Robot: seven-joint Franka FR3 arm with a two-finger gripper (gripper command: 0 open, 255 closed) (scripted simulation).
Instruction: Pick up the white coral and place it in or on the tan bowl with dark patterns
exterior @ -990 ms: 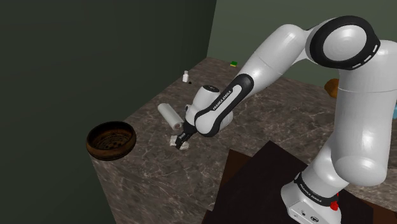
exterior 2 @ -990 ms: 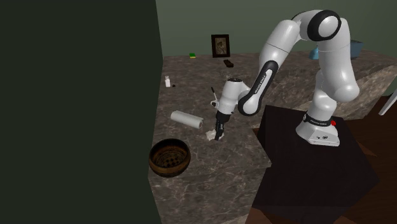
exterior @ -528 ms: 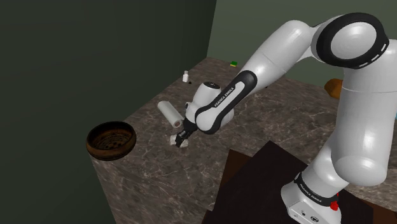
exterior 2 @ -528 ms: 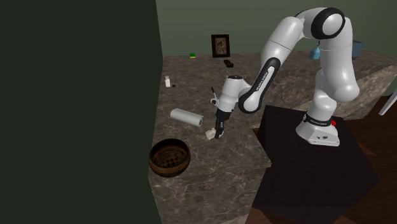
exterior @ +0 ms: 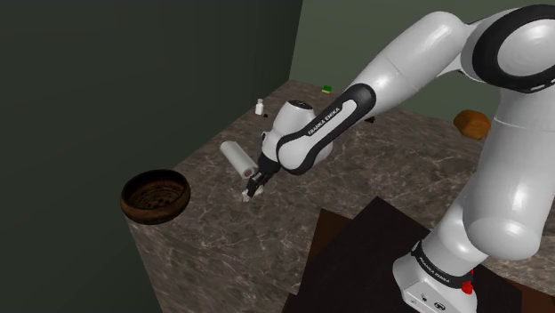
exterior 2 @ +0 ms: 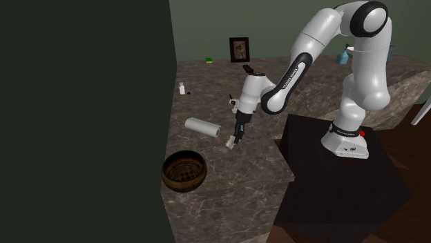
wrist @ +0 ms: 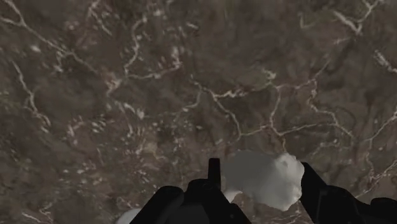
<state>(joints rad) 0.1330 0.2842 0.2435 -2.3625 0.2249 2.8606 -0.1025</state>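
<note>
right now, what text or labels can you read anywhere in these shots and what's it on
"FRANKA EMIKA": along the arm's forearm.
Lettering on the arm's base: too small to read.
On the small white bottle and the framed picture: nothing readable.

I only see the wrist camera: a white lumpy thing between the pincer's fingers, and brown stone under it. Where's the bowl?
Observer: The brown bowl sits near the counter's edge, to the shoulder view's left of the white coral.
Operator: Is anything else close by?
Observer: Yes, a white roll lies on its side close beside the coral.
Operator: What's far away?
Observer: A framed picture stands at the counter's far end in the second exterior view.
</note>
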